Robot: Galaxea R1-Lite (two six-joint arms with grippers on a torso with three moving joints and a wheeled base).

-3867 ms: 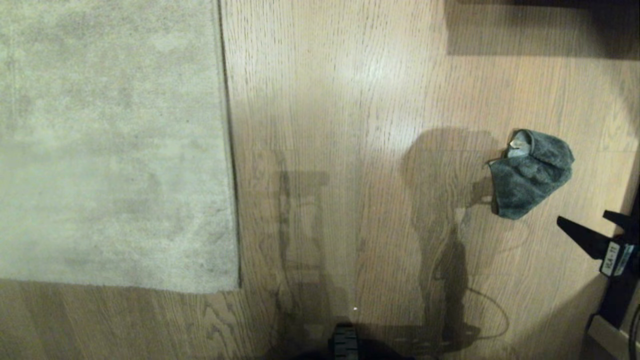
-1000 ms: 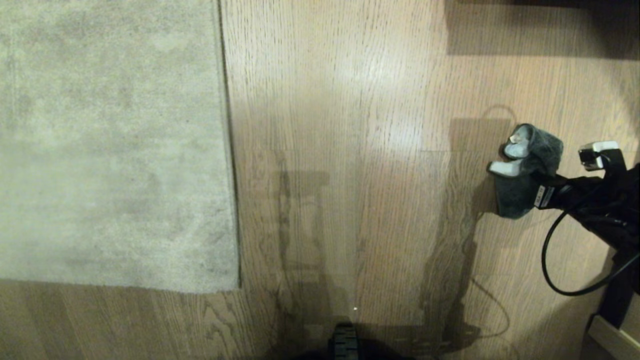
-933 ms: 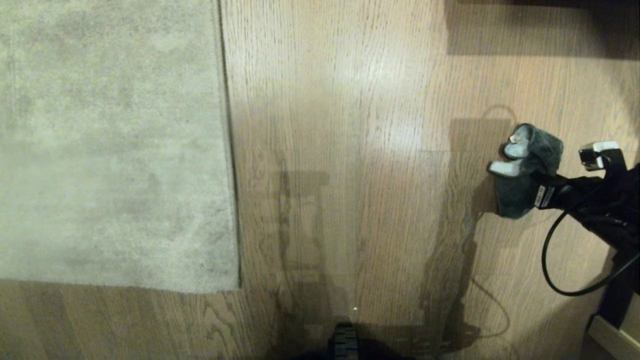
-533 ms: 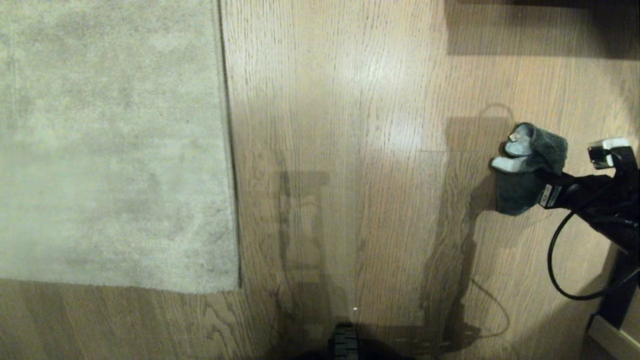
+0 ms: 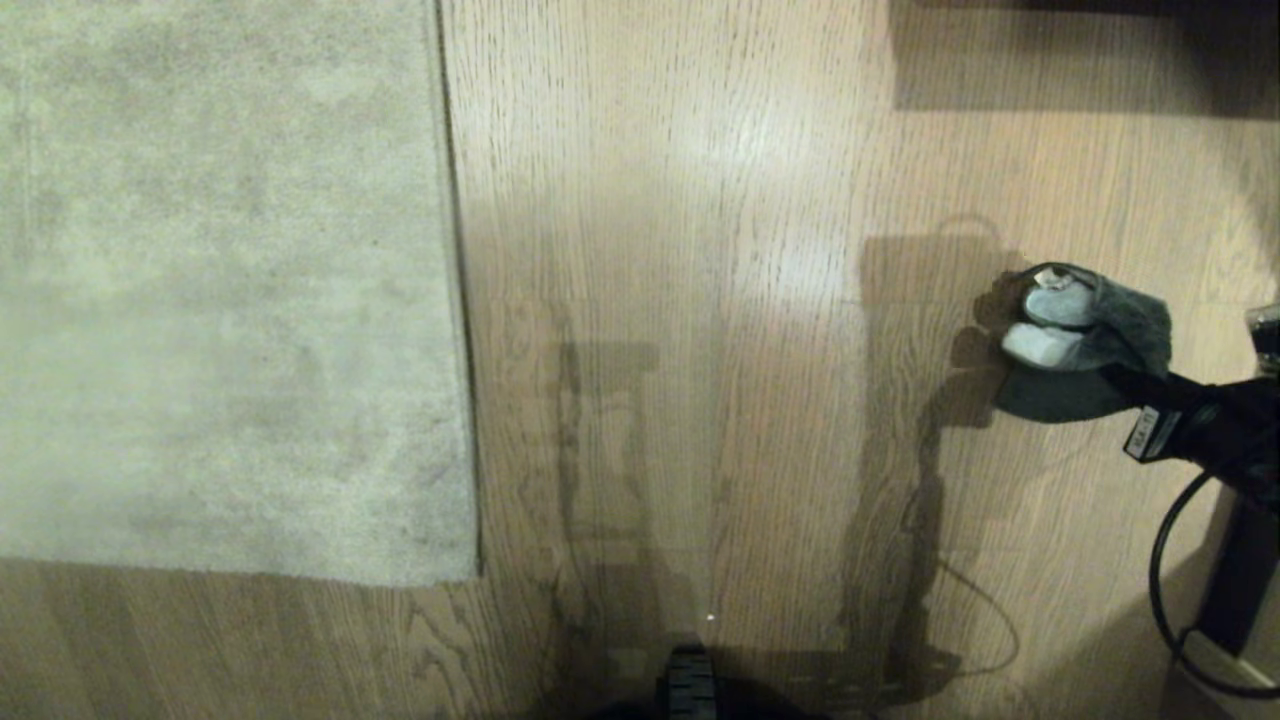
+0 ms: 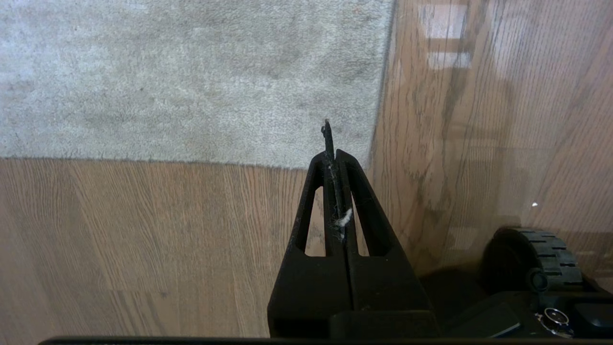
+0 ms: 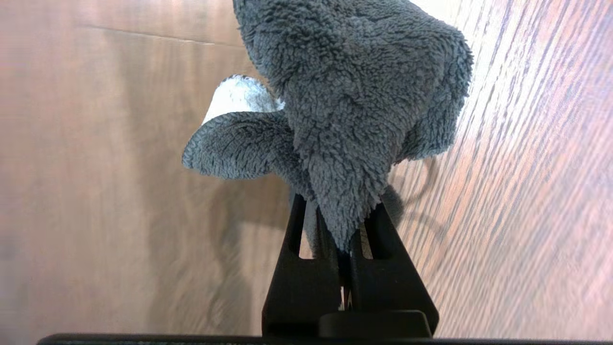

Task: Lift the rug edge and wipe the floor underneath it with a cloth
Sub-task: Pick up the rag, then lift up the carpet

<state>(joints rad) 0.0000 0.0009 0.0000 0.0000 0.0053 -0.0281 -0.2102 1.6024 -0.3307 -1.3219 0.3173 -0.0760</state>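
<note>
R gripper (image 7: 346,225) jaws pinched tight on grey cloth (image 7: 354,96) above wood floor (image 5: 700,200), L gripper (image 6: 334,158) closed, empty, nr rug edge (image 5: 455,300)

Dim, warm indoor light. Soft glare patch on floor (image 5: 740,150), upper centre of head view. Dark block shadow across upper right corner. Robot's own shadows fall over lower centre; darker shadow just left of cloth (image 5: 1090,345). Right wrist view: cloth pile sharp, planks behind streaked with blur. Left wrist view: pale window-like reflections, upper right.
</note>
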